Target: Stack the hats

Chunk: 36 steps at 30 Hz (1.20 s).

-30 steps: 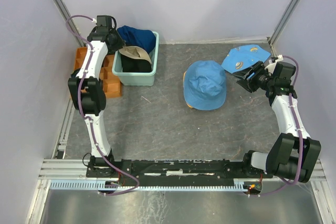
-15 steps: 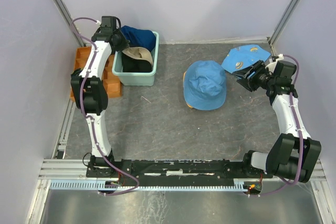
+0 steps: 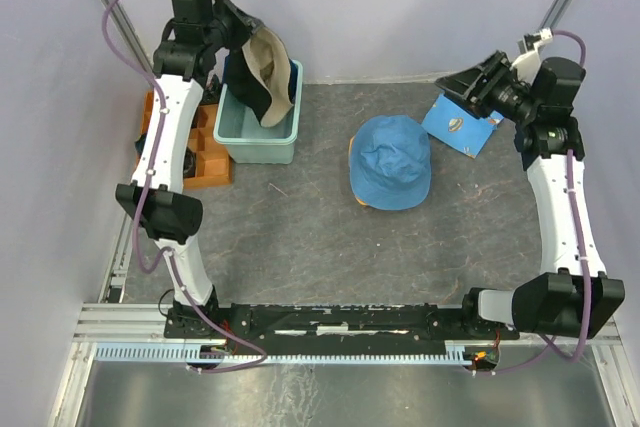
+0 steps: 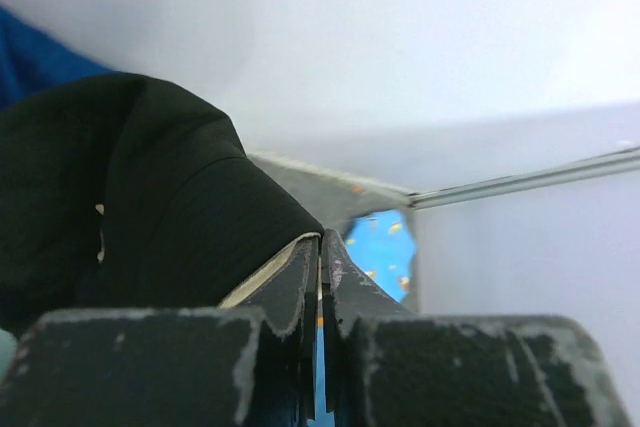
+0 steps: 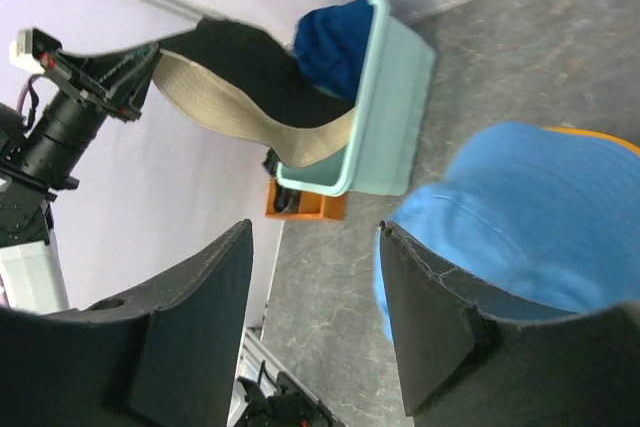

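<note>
"Left gripper (image 3: 232,32): what does it have?"

"Its jaws are pinched together on the brim of the black fabric bucket hat with a beige lining (image 3: 265,77). That's at the upper left of the overhead view. The left wrist view shows the fingers meeting on the pale brim edge, with the black crown (image 4: 150,207) bulging to the left."

"Is the hat clear of everything?"

"No. It hangs from the gripper, and its lower end reaches down into the mint-green plastic tub (image 3: 258,147). A dark navy blue fabric hat (image 5: 335,42) lies inside that tub at the far end."

"And the others?"

"The light blue fabric bucket hat (image 3: 392,159) sits near the middle of the dark grey tabletop (image 3: 300,227). It rests on top of the yellow-orange fabric hat (image 3: 353,150), which shows only as a thin rim at its edges."

"What about the right gripper (image 5: 312,247)?"

"It is spread wide with nothing between its fingers. It is at the upper right of the overhead view, near the flat light-blue cloth with small printed pictures (image 3: 460,125)."
</note>
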{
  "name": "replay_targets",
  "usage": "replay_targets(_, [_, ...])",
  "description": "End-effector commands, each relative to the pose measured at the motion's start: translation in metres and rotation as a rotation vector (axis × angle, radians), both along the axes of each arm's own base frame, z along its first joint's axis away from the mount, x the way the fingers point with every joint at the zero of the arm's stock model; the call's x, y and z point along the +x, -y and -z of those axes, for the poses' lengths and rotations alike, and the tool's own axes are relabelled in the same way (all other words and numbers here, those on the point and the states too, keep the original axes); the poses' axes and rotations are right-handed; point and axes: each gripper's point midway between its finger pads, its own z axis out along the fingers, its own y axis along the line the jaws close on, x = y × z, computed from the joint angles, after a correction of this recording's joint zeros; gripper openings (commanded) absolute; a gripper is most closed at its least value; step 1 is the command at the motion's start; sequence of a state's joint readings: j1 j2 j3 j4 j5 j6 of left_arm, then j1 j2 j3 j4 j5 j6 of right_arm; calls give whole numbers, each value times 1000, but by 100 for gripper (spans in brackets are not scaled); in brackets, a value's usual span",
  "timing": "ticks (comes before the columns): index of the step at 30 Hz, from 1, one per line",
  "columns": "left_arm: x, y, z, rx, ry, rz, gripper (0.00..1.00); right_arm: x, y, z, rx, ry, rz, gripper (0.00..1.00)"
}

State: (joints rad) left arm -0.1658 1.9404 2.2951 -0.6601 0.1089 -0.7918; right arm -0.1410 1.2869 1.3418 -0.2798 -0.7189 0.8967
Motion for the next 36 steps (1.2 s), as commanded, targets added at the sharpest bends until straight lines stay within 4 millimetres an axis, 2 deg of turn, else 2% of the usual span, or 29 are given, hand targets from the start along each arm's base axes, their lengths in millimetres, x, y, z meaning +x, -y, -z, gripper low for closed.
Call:
replay_targets(1, [-33,28,-87,-162,162,54,3,-12,-40,-39,-16,108,-145,62])
replay_targets(7, [-50,78,-96,-237,154,148,3,-25,-87,-38,-155,153,-273,63])
replay_targets(11, [-50,89,-113,-276,188,172,3,-34,-119,-46,-135,142,-324,62])
replay_targets(14, [-47,96,-118,-313,198,197,3,-44,-141,-52,-153,157,-359,63])
replay_targets(17, [-50,107,-123,-352,201,233,3,-49,-156,-40,-304,170,-378,65])
replay_targets(18, [-52,111,-125,-363,201,245,3,-50,-156,-30,-365,141,-370,65])
replay_targets(20, [-55,117,-128,-391,199,268,3,-48,-154,-24,-480,162,-319,66])
replay_targets(23, [-62,124,-136,-426,202,298,3,-36,-134,-21,-613,182,-177,67])
replay_targets(26, [-69,126,-143,-448,207,317,3,-30,-123,-14,-659,152,-120,66])
replay_targets(36, [-84,141,-148,-493,189,374,3,-16,-145,-6,-698,187,-106,68])
